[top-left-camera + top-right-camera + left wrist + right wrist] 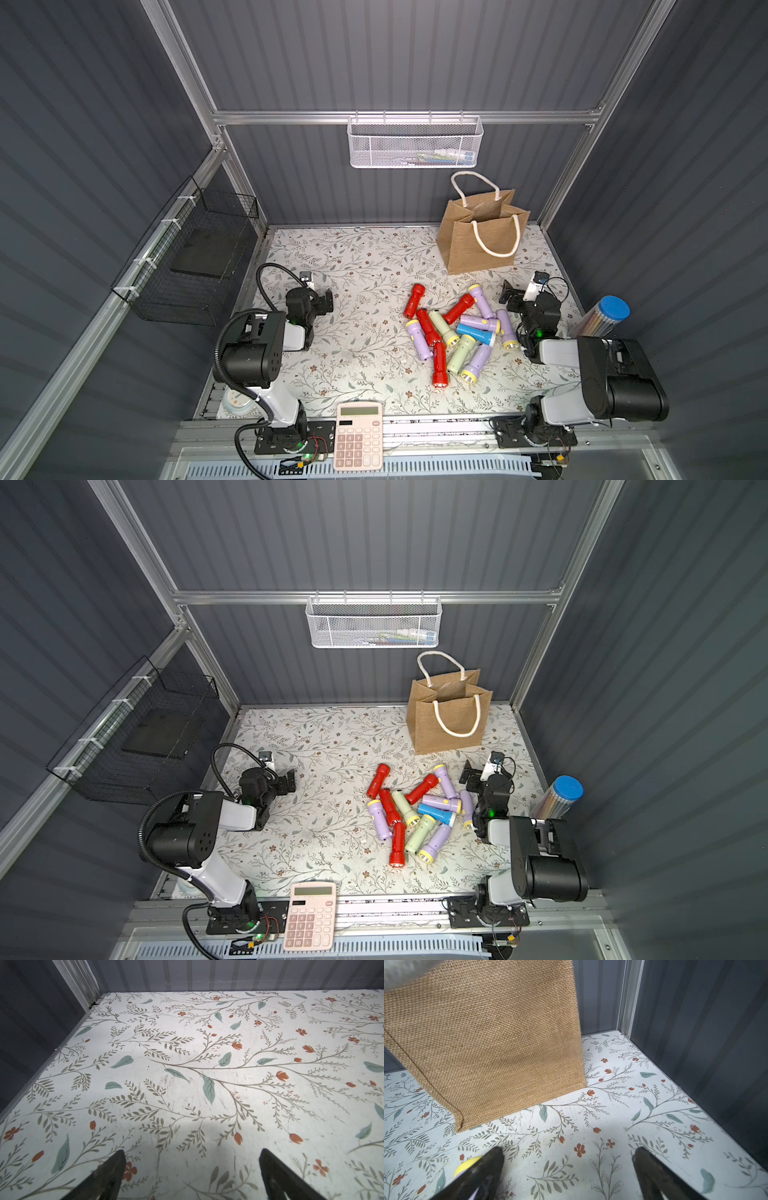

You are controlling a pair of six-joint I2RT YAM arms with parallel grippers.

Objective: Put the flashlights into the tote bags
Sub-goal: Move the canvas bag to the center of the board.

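I count twelve flashlights (477, 333) heaped right of centre: four red, five lilac, two green, one blue. One tote bag (482, 241) stands upright just beyond them, far right. Fingers apart and empty on left claw (192, 1151) and right claw (569, 1148).

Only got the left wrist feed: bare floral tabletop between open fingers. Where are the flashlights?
Observer: The flashlights lie heaped on the right half of the table, well clear of the left gripper.
Operator: Bag?
Observer: The tote bag stands upright at the back right, past the heap, mouth open.
Operator: Right gripper busy?
Observer: No. The right gripper is open and empty, facing the bag's lower corner.
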